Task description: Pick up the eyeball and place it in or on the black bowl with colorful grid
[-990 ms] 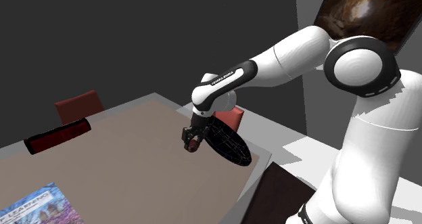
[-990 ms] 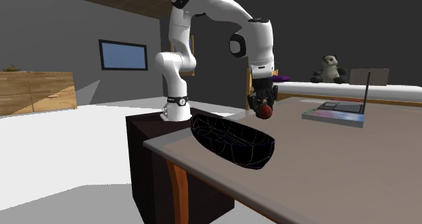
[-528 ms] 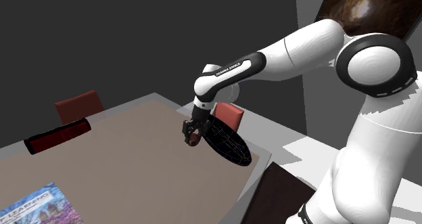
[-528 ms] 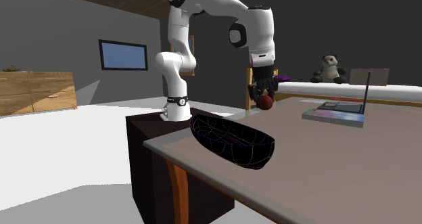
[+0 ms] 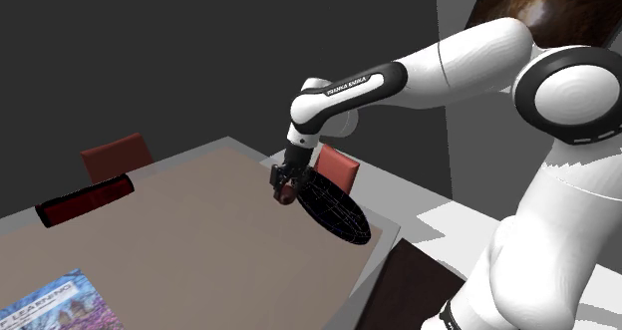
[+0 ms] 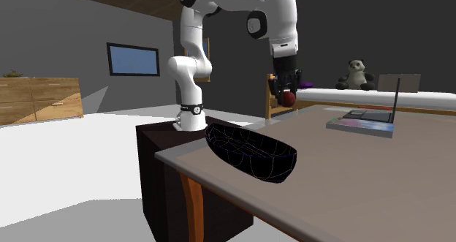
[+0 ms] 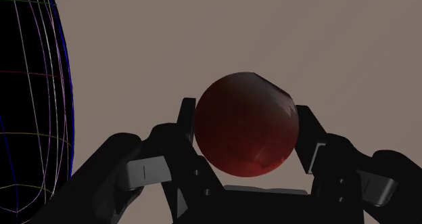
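Observation:
A dark red ball, the eyeball (image 7: 245,124), is clasped between the two black fingers of my gripper (image 7: 247,131). The gripper (image 5: 286,191) hangs in the air above the brown table, just beyond the rim of the black bowl with colourful grid lines (image 5: 334,206). From the second exterior view the gripper (image 6: 287,99) holds the eyeball (image 6: 289,99) well above the table, higher than the bowl (image 6: 252,153) and behind it. Beside the fingers in the wrist view, part of the bowl (image 7: 30,94) is visible.
A magazine (image 5: 55,303) lies on the table (image 5: 199,238) at the shoulder view's lower left, a dark red box (image 5: 85,199) further back. Red chairs (image 5: 117,156) stand behind the table. A laptop on a book (image 6: 365,121) sits far across the table.
The arm has lifted the gripper with the eyeball higher above the table, a little towards the bowl's side. The bowl has not moved.

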`<action>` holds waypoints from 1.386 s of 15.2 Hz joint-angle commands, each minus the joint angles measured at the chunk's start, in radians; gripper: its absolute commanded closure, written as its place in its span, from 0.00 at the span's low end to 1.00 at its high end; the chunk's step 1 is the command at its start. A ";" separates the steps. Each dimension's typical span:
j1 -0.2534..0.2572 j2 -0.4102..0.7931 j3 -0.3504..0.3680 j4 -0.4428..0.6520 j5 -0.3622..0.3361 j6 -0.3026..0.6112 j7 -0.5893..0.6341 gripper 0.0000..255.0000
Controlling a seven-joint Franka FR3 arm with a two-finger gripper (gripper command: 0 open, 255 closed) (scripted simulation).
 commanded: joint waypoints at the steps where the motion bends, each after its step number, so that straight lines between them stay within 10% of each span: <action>1: -0.001 -0.014 -0.001 0.010 -0.006 -0.023 0.008 1.00; 21: -0.210 0.016 -0.189 0.064 -0.053 -0.152 -0.342 1.00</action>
